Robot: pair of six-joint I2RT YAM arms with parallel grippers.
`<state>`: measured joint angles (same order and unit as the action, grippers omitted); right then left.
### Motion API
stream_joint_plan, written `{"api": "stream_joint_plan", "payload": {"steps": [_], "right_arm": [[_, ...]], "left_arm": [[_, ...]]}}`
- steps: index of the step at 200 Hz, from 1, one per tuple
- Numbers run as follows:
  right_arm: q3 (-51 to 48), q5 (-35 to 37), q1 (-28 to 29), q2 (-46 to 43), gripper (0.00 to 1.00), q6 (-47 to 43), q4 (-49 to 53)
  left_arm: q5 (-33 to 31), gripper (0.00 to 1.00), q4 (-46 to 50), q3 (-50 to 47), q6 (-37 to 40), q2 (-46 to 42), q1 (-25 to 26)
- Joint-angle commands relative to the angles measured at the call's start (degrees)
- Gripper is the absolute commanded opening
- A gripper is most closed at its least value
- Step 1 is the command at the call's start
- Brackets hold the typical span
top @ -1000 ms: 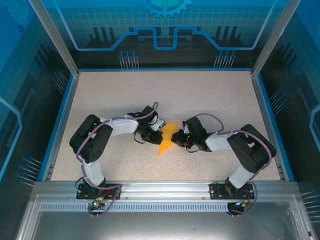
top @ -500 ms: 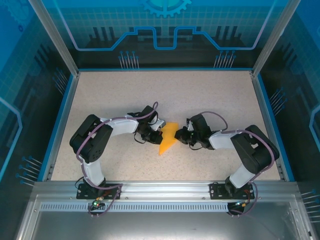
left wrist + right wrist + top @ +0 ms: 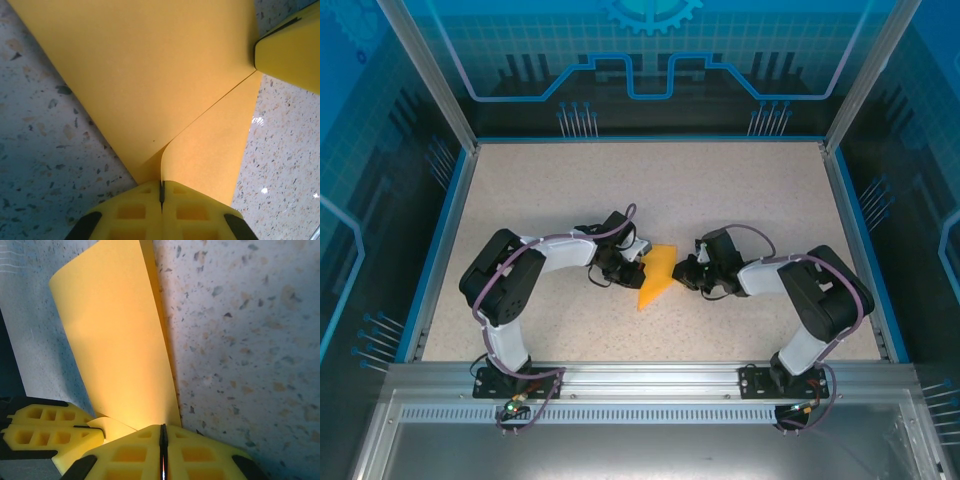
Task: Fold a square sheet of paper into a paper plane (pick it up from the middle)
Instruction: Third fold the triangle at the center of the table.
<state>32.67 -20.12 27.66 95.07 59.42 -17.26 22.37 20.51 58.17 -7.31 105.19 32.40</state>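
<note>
Square sheet of paper [image 3: 655, 278], partly folded to a point, sits low on the surface [image 3: 750, 190]. Our left hand [image 3: 161, 192] is clenched on the sheet's left edge and our right hand [image 3: 163, 440] is slightly open on its right edge. We judge firm pinches and matched edges matter before creasing. We count one sheet, two hands

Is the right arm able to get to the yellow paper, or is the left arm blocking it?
Yes, it seems so: the right gripper is slightly open on the paper at its edge. The left gripper pinches it from the opposite side, out of the way.
</note>
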Motion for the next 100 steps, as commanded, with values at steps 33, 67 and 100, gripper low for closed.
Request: {"api": "stream_joint_plan", "payload": {"steps": [33,67,100], "right_arm": [[1.2,2.0,0.6,-4.9,0.11,-2.2,6.3],[2.4,-1.1,2.8,-6.4,0.12,-2.5,5.1],[2.7,0.2,4.2,-2.6,0.12,-1.2,4.1]], "left_arm": [[-0.7,0.0,2.8,-0.1,1.3,1.9,0.1],[-0.6,0.0,2.8,0.0,1.2,2.0,0.1],[-0.6,0.01,2.8,0.0,1.2,1.7,0.1]]}}
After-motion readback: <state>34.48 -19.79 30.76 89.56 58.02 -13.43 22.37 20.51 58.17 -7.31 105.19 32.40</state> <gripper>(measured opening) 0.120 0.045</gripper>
